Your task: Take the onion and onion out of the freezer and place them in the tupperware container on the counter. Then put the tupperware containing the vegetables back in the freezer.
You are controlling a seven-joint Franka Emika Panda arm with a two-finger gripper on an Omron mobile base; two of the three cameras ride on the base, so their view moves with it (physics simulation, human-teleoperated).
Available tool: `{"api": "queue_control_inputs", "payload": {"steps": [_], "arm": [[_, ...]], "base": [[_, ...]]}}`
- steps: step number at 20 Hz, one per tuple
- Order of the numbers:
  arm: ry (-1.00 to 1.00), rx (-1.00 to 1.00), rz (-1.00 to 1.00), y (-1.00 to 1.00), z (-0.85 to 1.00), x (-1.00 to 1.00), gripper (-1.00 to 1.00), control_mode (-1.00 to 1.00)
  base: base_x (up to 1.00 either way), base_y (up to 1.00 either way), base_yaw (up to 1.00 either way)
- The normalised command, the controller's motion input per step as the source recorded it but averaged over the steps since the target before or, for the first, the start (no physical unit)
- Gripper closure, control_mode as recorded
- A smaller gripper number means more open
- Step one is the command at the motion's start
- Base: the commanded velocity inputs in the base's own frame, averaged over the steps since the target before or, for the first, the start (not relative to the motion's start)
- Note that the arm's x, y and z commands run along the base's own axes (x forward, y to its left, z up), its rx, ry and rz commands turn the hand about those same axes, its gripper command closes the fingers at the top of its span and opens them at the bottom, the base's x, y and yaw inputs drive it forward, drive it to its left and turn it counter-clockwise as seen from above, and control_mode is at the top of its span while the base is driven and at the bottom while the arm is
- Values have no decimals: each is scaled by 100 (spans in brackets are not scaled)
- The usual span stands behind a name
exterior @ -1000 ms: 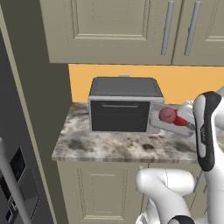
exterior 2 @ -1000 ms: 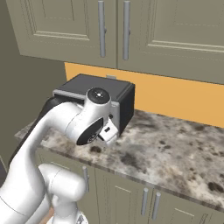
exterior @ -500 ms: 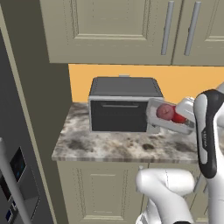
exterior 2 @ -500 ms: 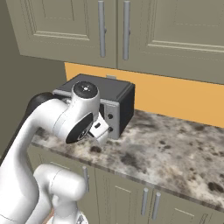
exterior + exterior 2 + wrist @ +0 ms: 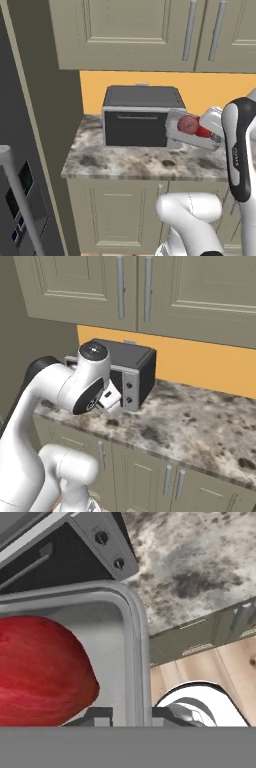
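tupperware container [image 5: 192, 136], both red onions [image 5: 188, 124] inside, hangs pinched by its rim in the hand [image 5: 131, 716] beside the toaster oven [image 5: 139, 116]; keep it level toward the freezer [image 5: 20, 165].

Base cams L/R behind arm — both face toaster oven [image 5: 141, 116]; hand cam close on tupperware container [image 5: 131, 642].

The tupperware container [image 5: 131, 637] and an onion [image 5: 42, 669] — cut off by the hand view's edge.

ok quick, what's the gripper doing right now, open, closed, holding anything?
Gripper: closed on the rim of the tupperware container, which is lifted off the counter with both onions inside.
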Motion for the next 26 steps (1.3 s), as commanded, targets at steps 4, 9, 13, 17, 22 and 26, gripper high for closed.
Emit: {"api": "queue_control_inputs", "payload": {"steps": [4,9,13,17,22,26], "arm": [[0,0,0,0,0,0,100,100],[0,0,0,0,0,0,100,100],[0,0,0,0,0,0,100,100],[0,0,0,0,0,0,100,100],[0,0,0,0,0,0,100,100],[0,0,0,0,0,0,100,100]], "base": [[-100,0,14],[-100,0,54],[-100,0,67],[-93,5,66],[-45,32,60],[51,82,19]]}}
